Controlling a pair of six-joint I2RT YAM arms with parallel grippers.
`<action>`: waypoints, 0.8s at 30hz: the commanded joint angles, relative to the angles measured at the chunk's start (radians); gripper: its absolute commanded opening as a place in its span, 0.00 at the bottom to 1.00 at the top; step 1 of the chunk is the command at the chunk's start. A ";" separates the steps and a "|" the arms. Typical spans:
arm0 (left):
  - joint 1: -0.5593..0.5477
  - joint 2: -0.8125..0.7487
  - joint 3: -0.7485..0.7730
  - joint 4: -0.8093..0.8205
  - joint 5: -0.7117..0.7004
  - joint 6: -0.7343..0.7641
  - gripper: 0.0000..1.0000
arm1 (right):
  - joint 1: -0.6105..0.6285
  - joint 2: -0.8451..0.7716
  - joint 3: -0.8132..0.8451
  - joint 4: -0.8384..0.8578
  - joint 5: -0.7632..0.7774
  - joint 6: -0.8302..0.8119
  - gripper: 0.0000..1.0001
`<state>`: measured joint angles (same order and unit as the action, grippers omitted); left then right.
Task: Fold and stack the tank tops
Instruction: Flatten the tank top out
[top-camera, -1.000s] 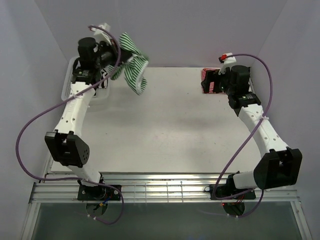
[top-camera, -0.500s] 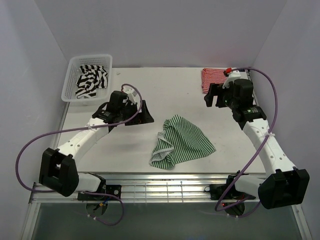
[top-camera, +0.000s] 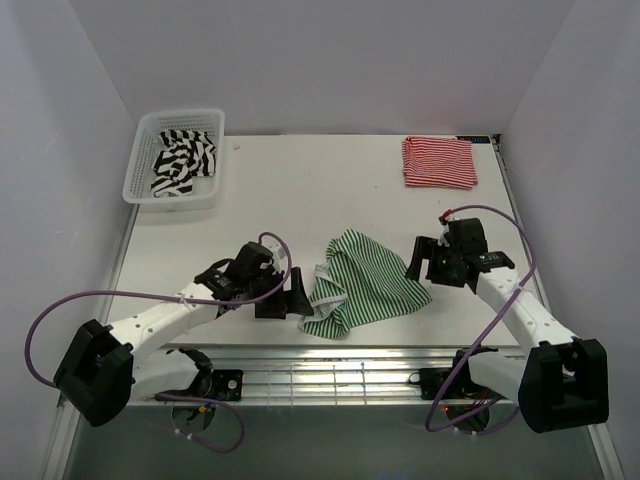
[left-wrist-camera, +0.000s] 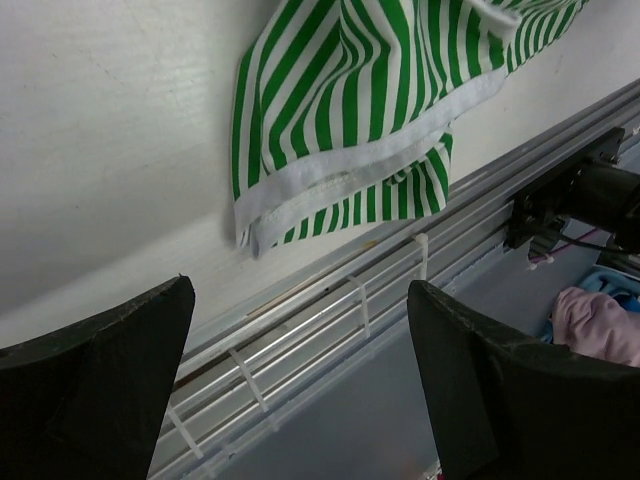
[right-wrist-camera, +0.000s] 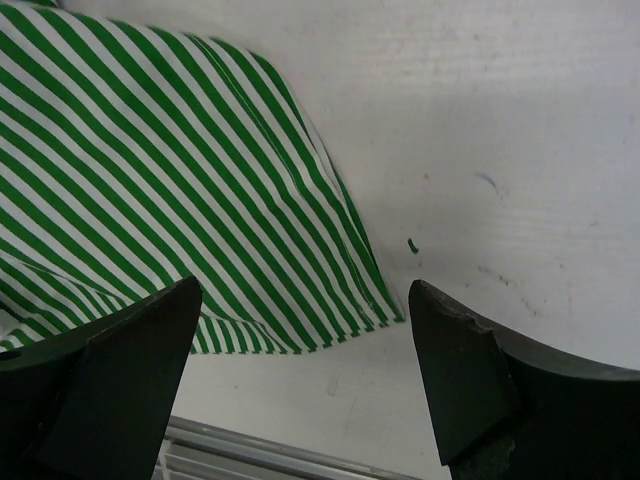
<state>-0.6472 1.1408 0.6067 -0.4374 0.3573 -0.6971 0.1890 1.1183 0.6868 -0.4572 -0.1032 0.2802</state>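
Observation:
The green-and-white striped tank top (top-camera: 362, 285) lies crumpled and loose near the table's front edge, its white hem (left-wrist-camera: 350, 175) toward the edge. My left gripper (top-camera: 287, 300) is open just left of it, with nothing between the fingers (left-wrist-camera: 300, 290). My right gripper (top-camera: 422, 268) is open too, hovering over the top's right corner (right-wrist-camera: 150, 170) and holding nothing (right-wrist-camera: 305, 285). The red-and-white tank top (top-camera: 438, 162) lies folded flat at the back right. The black-and-white tank top (top-camera: 183, 162) sits bunched in the basket.
The white mesh basket (top-camera: 170, 198) stands at the back left corner. A metal rail (top-camera: 330, 375) runs along the table's front edge, close under the green top. White walls close in the back and both sides.
The left arm carried the green top from above the basket down to the front of the table and let it go. The right arm came forward from the red top to the green one.

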 joint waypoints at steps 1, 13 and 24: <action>-0.064 -0.019 -0.016 0.063 -0.017 -0.071 0.98 | -0.019 -0.060 -0.067 -0.049 0.011 0.057 0.90; -0.180 0.183 -0.039 0.081 -0.207 -0.117 0.88 | -0.042 -0.106 -0.162 -0.064 0.026 0.079 0.90; -0.265 0.327 0.028 0.071 -0.271 -0.108 0.00 | -0.054 -0.100 -0.167 -0.045 0.027 0.068 0.90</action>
<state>-0.8684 1.4342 0.6399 -0.3229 0.1577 -0.8219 0.1421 1.0225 0.5262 -0.5243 -0.0811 0.3515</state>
